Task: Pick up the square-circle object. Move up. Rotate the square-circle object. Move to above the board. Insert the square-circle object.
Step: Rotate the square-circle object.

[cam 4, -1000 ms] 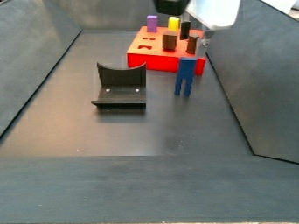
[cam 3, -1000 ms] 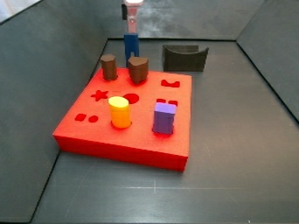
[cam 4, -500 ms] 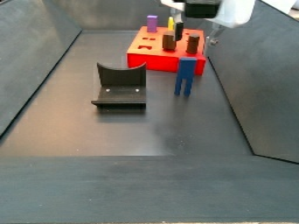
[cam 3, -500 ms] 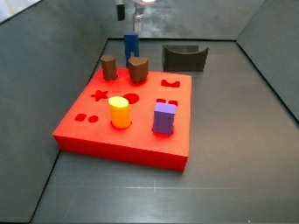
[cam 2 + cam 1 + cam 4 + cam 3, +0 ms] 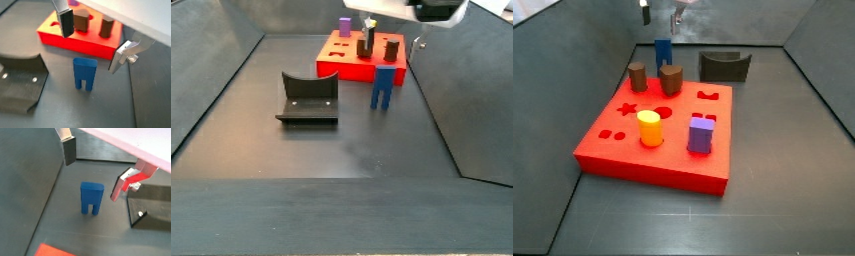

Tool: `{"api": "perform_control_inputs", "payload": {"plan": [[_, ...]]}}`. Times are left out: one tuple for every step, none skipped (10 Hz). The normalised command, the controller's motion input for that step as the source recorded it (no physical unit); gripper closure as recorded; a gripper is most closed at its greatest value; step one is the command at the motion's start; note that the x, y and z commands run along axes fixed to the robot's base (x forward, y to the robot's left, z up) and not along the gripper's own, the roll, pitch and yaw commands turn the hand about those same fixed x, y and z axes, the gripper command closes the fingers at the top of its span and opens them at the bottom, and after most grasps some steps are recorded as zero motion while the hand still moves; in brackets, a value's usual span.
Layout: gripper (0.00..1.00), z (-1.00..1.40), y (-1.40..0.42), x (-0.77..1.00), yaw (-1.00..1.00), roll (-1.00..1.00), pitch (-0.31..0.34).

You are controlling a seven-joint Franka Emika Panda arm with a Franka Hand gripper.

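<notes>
Hand (image 5: 91,44), fingers apart, hangs above the upright square-circle object (image 5: 83,74) beside the board (image 5: 67,40).

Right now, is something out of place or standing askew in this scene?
Nothing stands out. The square-circle object stands upright on the floor beside the board, not yet picked up. The gripper hangs open above it, touching nothing. The pegs on the board stand straight.
</notes>
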Motion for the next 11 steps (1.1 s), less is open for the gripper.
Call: {"api": "perform_control_inputs", "payload": {"plan": [[0.00, -0.03, 0.00, 0.04, 1.00, -0.01, 0.008], [0.00, -0.03, 0.00, 0.04, 1.00, -0.01, 0.009], [0.00, -0.03, 0.00, 0.04, 1.00, -0.01, 0.010], [0.00, -0.03, 0.00, 0.04, 1.00, -0.02, 0.012], [0.00, -0.03, 0.00, 0.04, 1.00, -0.02, 0.014], [0.00, -0.03, 0.00, 0.04, 1.00, -0.02, 0.016], [0.00, -0.03, 0.00, 0.04, 0.80, -0.03, 0.019], [0.00, -0.03, 0.00, 0.04, 0.58, -0.03, 0.019], [0.00, -0.03, 0.00, 0.04, 0.39, -0.03, 0.019], [0.00, -0.03, 0.00, 0.04, 0.29, -0.03, 0.019], [0.00, -1.00, 0.00, 0.00, 0.14, -0.03, 0.019]]}}
